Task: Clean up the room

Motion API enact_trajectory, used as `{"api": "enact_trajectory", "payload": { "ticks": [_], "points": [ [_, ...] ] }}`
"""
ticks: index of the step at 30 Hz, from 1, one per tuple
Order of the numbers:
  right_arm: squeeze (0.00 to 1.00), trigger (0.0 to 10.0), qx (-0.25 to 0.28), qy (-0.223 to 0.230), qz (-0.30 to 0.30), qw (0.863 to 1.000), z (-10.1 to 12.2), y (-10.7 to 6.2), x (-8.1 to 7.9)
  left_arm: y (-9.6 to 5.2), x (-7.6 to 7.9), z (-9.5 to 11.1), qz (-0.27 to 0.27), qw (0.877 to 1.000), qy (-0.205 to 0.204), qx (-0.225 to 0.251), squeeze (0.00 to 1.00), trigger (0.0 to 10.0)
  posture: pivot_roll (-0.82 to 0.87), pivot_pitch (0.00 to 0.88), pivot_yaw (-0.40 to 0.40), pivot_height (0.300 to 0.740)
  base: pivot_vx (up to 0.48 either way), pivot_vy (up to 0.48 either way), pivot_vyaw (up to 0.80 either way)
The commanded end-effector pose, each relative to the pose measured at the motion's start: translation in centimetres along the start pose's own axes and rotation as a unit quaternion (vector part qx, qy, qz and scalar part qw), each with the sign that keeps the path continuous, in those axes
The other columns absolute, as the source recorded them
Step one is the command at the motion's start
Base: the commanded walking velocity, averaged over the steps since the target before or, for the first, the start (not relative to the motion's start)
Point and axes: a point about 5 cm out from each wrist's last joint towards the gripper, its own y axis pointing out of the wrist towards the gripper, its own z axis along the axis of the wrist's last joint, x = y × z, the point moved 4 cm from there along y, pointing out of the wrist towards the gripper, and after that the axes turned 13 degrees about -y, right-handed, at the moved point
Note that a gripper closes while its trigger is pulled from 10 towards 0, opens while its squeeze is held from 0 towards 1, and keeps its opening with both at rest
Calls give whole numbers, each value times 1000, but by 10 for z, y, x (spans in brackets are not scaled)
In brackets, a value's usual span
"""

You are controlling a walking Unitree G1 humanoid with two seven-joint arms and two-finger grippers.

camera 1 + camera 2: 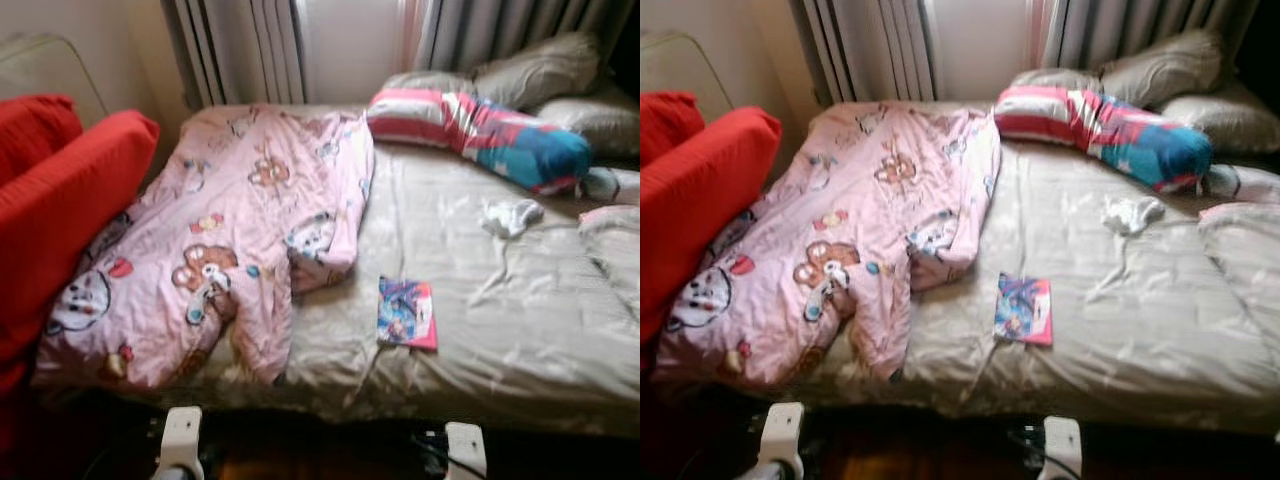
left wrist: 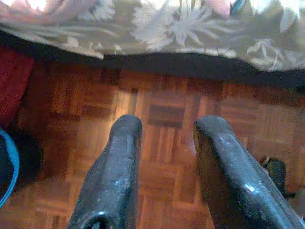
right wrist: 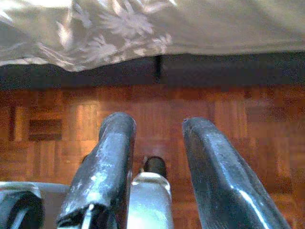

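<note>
Bed (image 1: 520,340) in beige sheet carries a crumpled pink cartoon-print duvet (image 1: 215,250) on its left half, a small book (image 1: 406,313) near the front edge, a white sock (image 1: 511,216) and a striped pillow (image 1: 478,135); left claw (image 2: 164,138) and right claw (image 3: 155,136) hang released over parquet floor (image 2: 167,114).

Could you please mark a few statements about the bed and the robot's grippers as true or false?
1. The pink blanket lies crumpled on the bed's left part. True.
2. The small book rests on top of the striped pillow. False: it lies flat on the beige sheet, near the front edge.
3. The left gripper is open over the wooden floor. True.
4. The right gripper clamps the white cloth. False: it is open and holds nothing; the cloth lies on the bed.
</note>
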Motion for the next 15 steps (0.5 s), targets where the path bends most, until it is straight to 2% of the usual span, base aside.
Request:
{"api": "enact_trajectory", "payload": {
  "ticks": [1,15],
  "points": [
    [0,10000,8,7,0,1000,5,1,-2,-1,-5,-1,8,1000,5,0,0,10000,-63,16,65,740,0,0,0],
    [0,10000,11,5,-7,1000,6,1,0,-1,-5,1,3,1000,9,6,0,10000,-64,12,66,740,0,0,0]
  ]
}}
